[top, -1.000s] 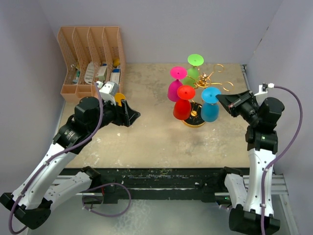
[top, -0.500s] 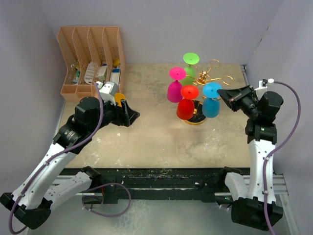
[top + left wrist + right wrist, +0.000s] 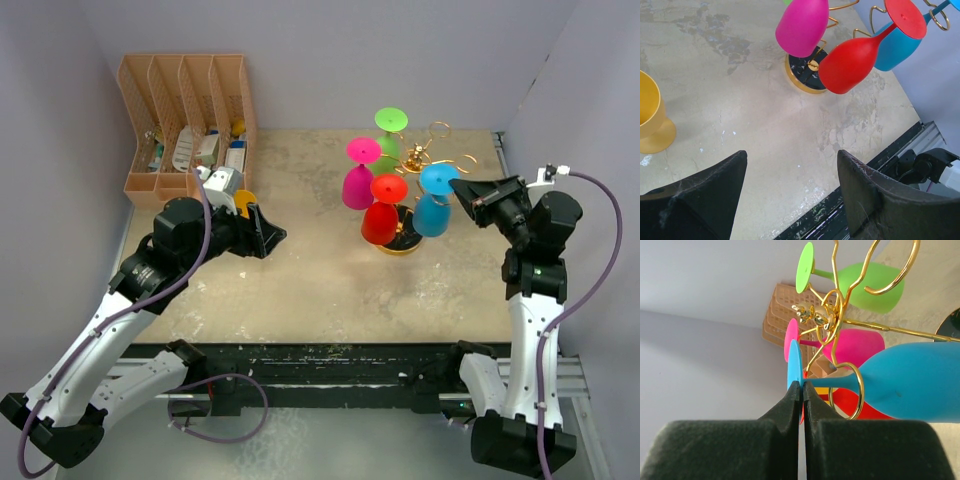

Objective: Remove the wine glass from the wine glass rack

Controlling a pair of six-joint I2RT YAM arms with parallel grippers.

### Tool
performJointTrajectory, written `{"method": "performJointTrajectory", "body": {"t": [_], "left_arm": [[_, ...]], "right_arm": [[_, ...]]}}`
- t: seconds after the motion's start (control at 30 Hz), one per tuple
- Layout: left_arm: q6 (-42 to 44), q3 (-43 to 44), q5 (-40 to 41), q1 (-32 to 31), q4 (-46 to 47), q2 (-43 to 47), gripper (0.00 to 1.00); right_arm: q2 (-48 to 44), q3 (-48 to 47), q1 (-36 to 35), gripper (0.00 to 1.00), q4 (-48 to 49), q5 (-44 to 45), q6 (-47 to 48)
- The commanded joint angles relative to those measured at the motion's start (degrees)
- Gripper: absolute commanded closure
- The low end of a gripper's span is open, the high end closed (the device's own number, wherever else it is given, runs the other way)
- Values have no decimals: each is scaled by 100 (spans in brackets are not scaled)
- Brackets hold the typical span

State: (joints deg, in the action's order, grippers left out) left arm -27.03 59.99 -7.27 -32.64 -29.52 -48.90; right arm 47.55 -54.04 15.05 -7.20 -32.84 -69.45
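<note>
The wine glass rack (image 3: 417, 157) is a gold wire stand on a round dark base (image 3: 801, 76), right of the table's middle. A pink (image 3: 357, 186), a green (image 3: 389, 150), a red (image 3: 380, 222) and a blue wine glass (image 3: 431, 214) hang on it upside down. My right gripper (image 3: 457, 186) is shut on the edge of the blue glass's foot (image 3: 794, 362). The blue stem (image 3: 845, 382) still passes through a gold loop (image 3: 852, 390). My left gripper (image 3: 268, 232) is open over bare table, left of the rack, with nothing between its fingers (image 3: 870, 190).
A yellow glass (image 3: 651, 120) stands upright on the table just behind my left gripper. An orange slotted file holder (image 3: 188, 120) with small items stands at the back left. Grey walls close in at the back and both sides.
My right gripper has moved up and back a little with the blue glass's foot in it. The rack and its glasses have swung slightly. The left arm has not moved.
</note>
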Motion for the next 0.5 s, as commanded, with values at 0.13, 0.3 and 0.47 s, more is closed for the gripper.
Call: {"method": "performJointTrajectory", "body": {"t": [0.13, 0.3, 0.47], "left_arm": [[-75, 49, -31, -5, 219, 31, 24], [-109, 33, -19, -5, 219, 43, 24], [-135, 3, -12, -5, 232, 41, 24]], "right_arm": [[31, -187, 0, 100, 179, 467, -141], [220, -261, 1, 100, 230, 379, -146], [361, -271, -2, 100, 404, 232, -166]]}}
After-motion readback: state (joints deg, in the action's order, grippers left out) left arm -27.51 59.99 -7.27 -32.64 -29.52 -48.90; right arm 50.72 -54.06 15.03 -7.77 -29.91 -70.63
